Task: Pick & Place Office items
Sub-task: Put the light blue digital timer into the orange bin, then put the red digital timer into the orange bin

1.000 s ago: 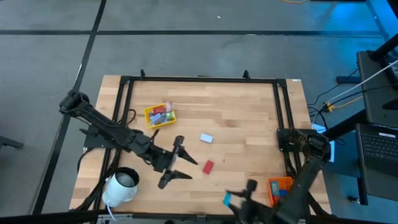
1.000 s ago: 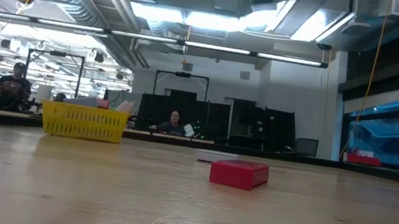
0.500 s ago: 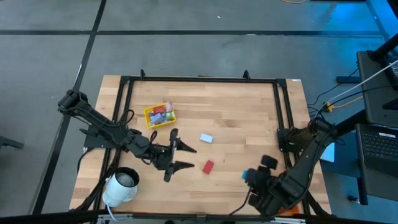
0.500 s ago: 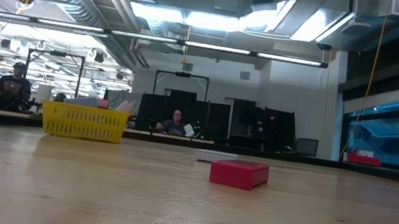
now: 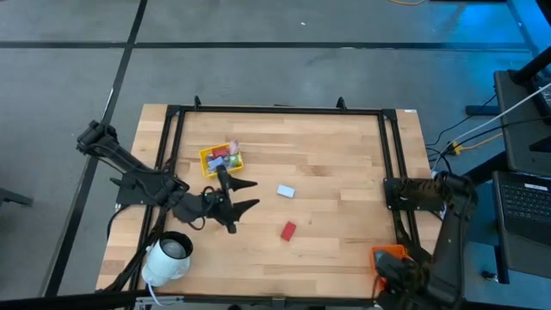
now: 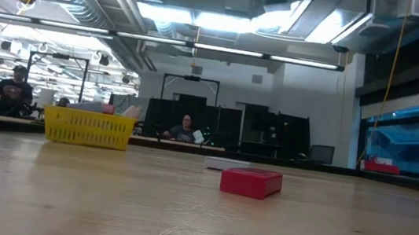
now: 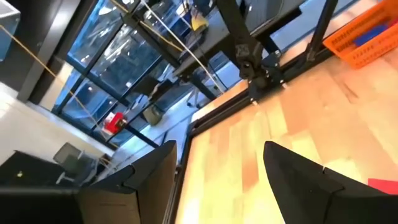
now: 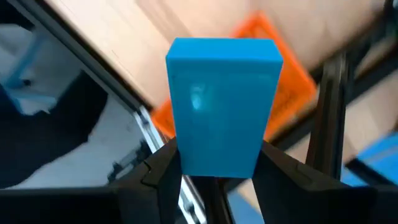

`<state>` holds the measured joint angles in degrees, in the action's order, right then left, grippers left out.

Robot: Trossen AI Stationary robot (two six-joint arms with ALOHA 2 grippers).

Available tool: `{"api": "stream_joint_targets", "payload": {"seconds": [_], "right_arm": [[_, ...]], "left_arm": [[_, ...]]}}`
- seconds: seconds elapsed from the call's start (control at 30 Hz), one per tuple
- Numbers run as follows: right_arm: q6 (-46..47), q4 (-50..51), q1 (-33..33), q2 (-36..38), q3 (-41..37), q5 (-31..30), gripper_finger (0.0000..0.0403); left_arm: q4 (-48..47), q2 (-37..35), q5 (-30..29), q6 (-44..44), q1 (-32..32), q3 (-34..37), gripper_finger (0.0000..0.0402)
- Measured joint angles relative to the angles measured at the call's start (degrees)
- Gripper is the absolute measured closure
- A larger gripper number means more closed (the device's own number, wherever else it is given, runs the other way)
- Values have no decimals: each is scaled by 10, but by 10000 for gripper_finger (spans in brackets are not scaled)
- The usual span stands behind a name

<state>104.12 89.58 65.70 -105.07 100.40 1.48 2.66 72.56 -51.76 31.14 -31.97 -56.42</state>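
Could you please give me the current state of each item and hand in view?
Left hand: open, empty, beside the yellow tray.
Right hand: shut on the blue block, above the orange tray.
Yellow tray: holding several pieces.
Red block: lying loose on the table.
Light blue piece: lying loose.

Red piece (image 5: 288,230) and light-blue piece (image 5: 286,191) flat on table.

Right claw (image 5: 398,280) near the bottom edge in the high view, hiding part of the orange tray (image 5: 388,255). Contents of the yellow tray (image 5: 220,160) too small to tell apart. Only a corner of the red piece (image 7: 384,184) visible in the left wrist view. Blue block (image 8: 222,102) covering much of the right wrist view, background blurred.
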Motion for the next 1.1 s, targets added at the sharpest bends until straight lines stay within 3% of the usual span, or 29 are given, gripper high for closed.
{"api": "stream_joint_targets", "payload": {"seconds": [0.13,0.33,0.57,0.7,1.0,1.1], "right_arm": [[52,-3,34,-21,0,40,242],[74,-14,51,-48,-12,46,232],[-2,-131,42,-41,-149,102,231],[-25,-127,32,-24,-201,115,231],[2,-110,35,8,-217,89,154],[5,-111,34,11,-216,51,137]], "left_arm": [[-11,-6,-8,1,-13,0,164],[-12,-5,-8,1,-16,0,164],[-7,-5,-4,1,-16,0,164],[-6,-5,22,-4,-16,0,164],[2,-5,24,-4,-16,0,164],[2,-5,24,-6,-17,0,164]]}}
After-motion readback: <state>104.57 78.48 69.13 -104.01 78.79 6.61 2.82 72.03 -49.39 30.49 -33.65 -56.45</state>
